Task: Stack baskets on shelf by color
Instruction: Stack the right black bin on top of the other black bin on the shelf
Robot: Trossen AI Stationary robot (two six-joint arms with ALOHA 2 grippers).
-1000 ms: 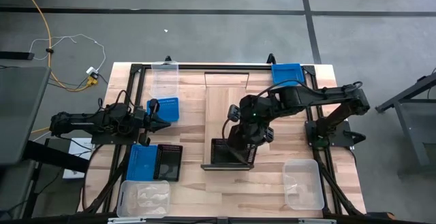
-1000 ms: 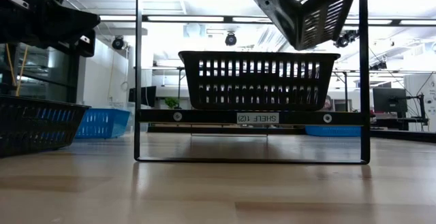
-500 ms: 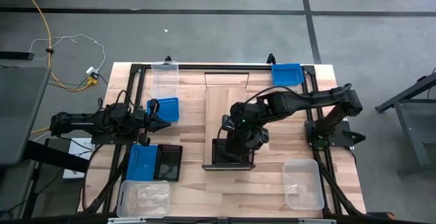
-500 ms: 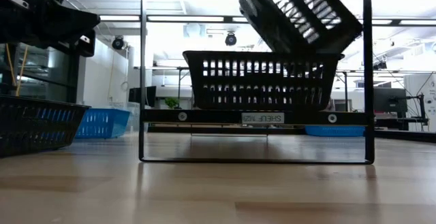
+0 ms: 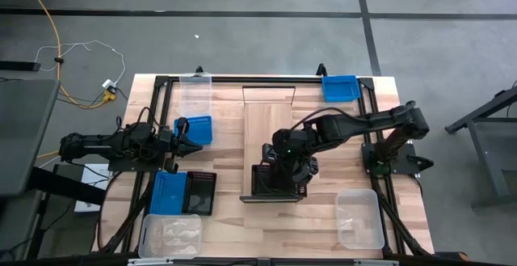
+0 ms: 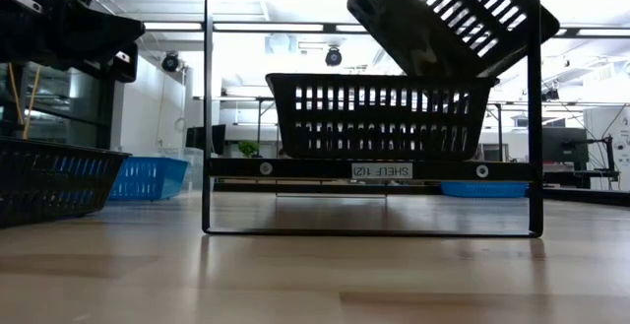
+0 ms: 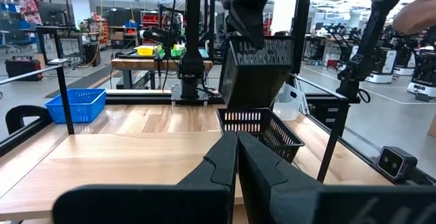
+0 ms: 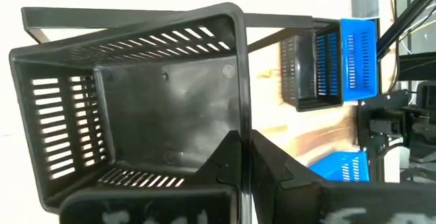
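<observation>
A black perforated basket [image 6: 382, 115] sits on the near end of the light-wood shelf [image 5: 271, 124]. Above it a second black basket [image 6: 448, 19] hangs tilted, with my right gripper [image 8: 245, 159] shut on it. This basket's low corner [image 6: 482, 71] is down at the seated basket's right rim; whether they touch I cannot tell. At the table's left side my left gripper [image 5: 196, 145] waits, shut and level, holding nothing. It is beside a blue basket [image 5: 194, 128]. My right gripper pinches one side wall of the held black basket at its rim [image 8: 241, 125], one finger inside the basket and one outside. The fingers slant down from the table's right and far side. The basket is lifted and steeply tilted over the seated basket.
A blue [image 5: 170, 193] and a black basket [image 5: 200, 193] lie side by side at the near left. Clear baskets sit at the near left corner [image 5: 170, 235], near right [image 5: 359, 217] and far left [image 5: 195, 96]. Another blue basket [image 5: 339, 86] is at the far right.
My right gripper has moved down and toward the table's near edge with the black basket, rolling as it went. The basket has tipped over, from one corner pointing down to a slant with its low edge at the seated basket's right rim.
</observation>
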